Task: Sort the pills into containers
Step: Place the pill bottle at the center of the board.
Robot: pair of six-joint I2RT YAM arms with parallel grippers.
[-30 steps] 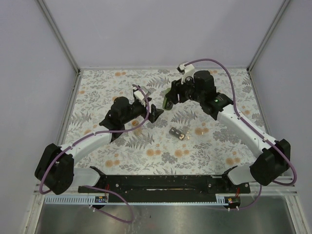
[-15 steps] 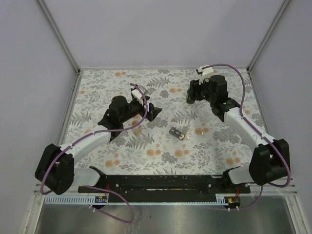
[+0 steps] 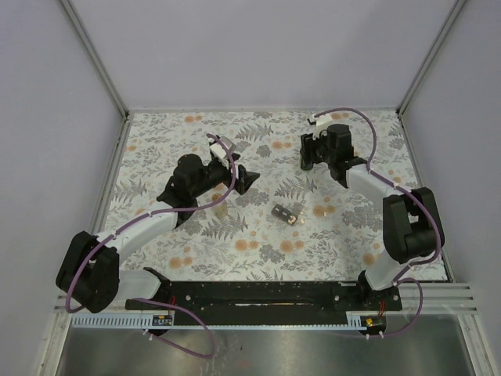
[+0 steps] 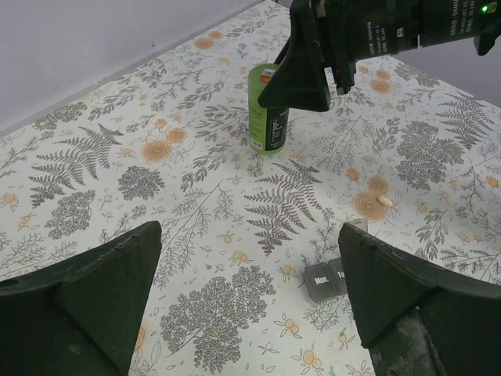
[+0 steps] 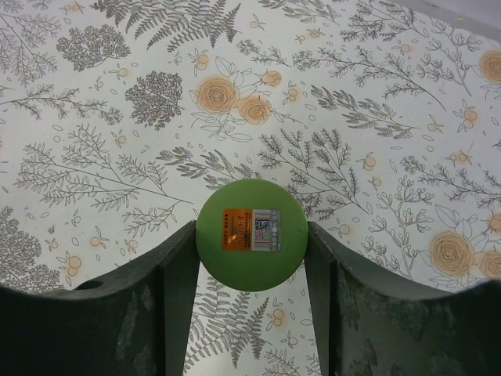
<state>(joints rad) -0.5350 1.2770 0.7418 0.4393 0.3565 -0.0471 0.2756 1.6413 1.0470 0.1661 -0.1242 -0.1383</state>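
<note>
Floral tabletop (image 3: 258,243): green bottle (image 4: 268,129) upright, clamped in right gripper (image 5: 250,235); cap label (image 5: 250,229) fully visible only from right wrist; left gripper (image 4: 249,235) splayed wide.

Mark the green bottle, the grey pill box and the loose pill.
green bottle (image 5: 250,233): right wrist view, on the sticker on its round top end.
grey pill box (image 4: 321,279): left wrist view, on the lid marked Mon.
loose pill (image 4: 384,201): left wrist view, on its middle.

bottle (image 5: 250,233): green plastic, smooth, matt | tablecloth (image 5: 117,157): printed, matt
</note>
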